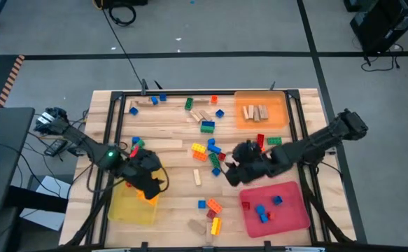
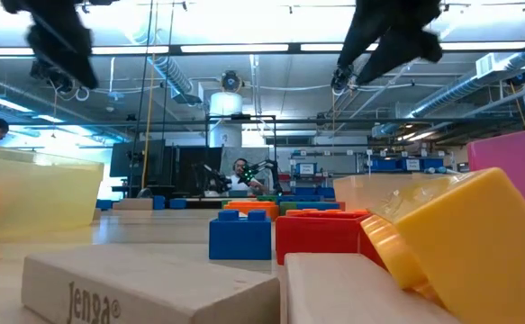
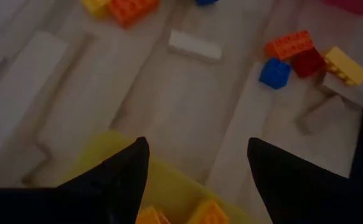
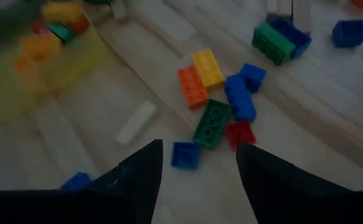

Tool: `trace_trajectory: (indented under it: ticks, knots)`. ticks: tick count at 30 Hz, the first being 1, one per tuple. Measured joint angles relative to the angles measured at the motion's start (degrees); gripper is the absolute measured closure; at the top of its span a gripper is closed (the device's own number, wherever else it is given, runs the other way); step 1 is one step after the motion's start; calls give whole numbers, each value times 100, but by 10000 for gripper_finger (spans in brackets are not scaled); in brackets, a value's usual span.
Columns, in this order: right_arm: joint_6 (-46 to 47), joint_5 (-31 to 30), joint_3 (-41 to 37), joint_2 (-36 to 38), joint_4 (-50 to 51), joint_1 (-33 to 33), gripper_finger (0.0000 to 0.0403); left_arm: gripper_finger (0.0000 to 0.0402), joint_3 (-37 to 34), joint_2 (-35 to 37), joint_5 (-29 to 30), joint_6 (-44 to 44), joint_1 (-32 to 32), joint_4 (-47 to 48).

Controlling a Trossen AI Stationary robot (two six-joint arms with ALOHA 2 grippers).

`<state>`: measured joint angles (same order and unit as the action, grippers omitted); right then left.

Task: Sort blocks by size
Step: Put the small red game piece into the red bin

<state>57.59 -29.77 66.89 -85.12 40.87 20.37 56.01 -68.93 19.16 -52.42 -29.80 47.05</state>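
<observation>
Loose blocks lie scattered over the wooden table. A cluster of orange point(image 4: 192, 87), yellow point(image 4: 208, 67), blue point(image 4: 238, 96), green point(image 4: 211, 123) and red point(image 4: 239, 132) blocks lies in the middle point(image 1: 213, 152). My right gripper point(image 1: 231, 172) hangs open above the table beside this cluster. A small blue block point(image 4: 184, 154) lies on the wood just beyond its fingertips point(image 4: 197, 162). My left gripper point(image 1: 148, 183) hangs open over the far edge of the yellow tray point(image 3: 169, 186), empty point(image 3: 197, 168). Orange and yellow blocks point(image 3: 200, 214) lie in that tray.
A red tray point(image 1: 291, 210) at the near right holds blue and red blocks. An orange tray point(image 1: 280, 115) at the far right holds wooden pieces. Wooden pieces and more blocks lie at the near edge point(image 1: 207, 225) and the far side point(image 1: 202, 115). A black frame point(image 1: 113, 140) borders the table.
</observation>
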Motion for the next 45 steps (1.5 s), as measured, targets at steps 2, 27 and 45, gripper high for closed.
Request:
trace_trajectory:
  ticks: [2, 27, 45]
  knots:
    - [-276, 486, 0, 0, 19, -374, 177, 124, 0, 0, -136, 355, 256, -120]
    - [-3277, 1890, 903, -1401, 938, -2055, 126, 124, -7, 98, -208, 2729, 1795, -868]
    - [-4001, 2655, 896, -2649, 458, -1995, 137, 124, -7, 111, -298, 2771, 1768, -724]
